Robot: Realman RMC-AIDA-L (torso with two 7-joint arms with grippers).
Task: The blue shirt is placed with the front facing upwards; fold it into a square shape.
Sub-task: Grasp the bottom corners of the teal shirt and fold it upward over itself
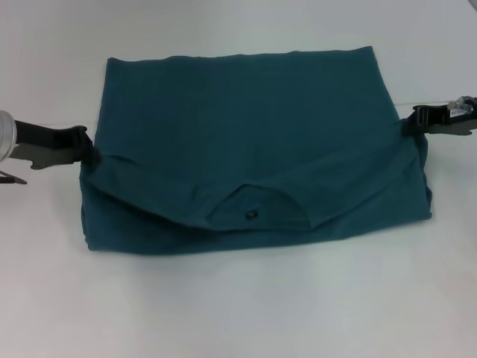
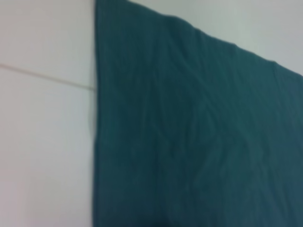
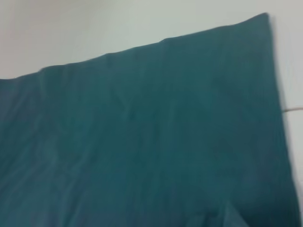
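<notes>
Left claw (image 1: 88,147) touches the shirt's (image 1: 246,134) left edge and right claw (image 1: 414,119) its right edge; each seems to pinch cloth, though I cannot tell for sure. Folded to a broad rectangle, the shirt lies mid-worktop (image 1: 238,313), neckline (image 1: 253,209) toward the near edge. If one claw lets go early or pulls unevenly, the fold could skew or the layers slide apart. Bare worktop shows on every side of the shirt, widest toward the near edge, giving room to carry the next fold.
</notes>
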